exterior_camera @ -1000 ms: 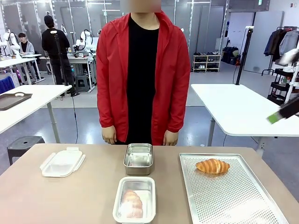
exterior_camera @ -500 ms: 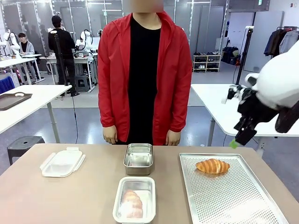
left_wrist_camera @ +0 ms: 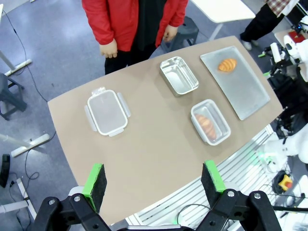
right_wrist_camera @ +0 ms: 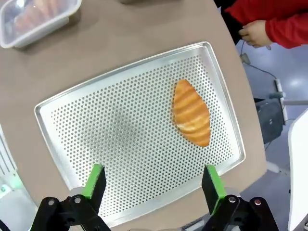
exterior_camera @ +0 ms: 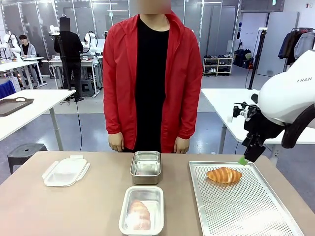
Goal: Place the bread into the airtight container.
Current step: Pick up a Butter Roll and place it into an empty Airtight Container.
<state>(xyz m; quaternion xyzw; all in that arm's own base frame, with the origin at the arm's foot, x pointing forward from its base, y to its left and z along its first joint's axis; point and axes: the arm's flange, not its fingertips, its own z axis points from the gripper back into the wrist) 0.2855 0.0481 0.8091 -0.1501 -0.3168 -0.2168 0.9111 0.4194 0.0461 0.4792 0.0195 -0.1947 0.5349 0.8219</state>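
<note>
**Both grippers open, bread on tray**

Right gripper (right_wrist_camera: 153,185): jaws spread wide, holding nothing. The perforated tray (right_wrist_camera: 96,130) lies just beyond the fingertips. The bread (right_wrist_camera: 191,119) rests farther on, untouched, nearer the finger at picture right. Left gripper (left_wrist_camera: 154,185): jaws likewise wide and empty. The open airtight container (left_wrist_camera: 179,75) lies far ahead.

The bread (exterior_camera: 224,175), a golden-brown, ridged croissant-shaped roll, lies flat on its side at the far end of a perforated metal tray (exterior_camera: 236,206). The airtight container (exterior_camera: 145,167), a rectangular steel box, stands upright, open and empty at the table's (exterior_camera: 98,206) middle. Its translucent lid (exterior_camera: 65,171) lies well apart to the left. A nearer lidded container (exterior_camera: 141,210) seems to hold a similar roll.
</note>
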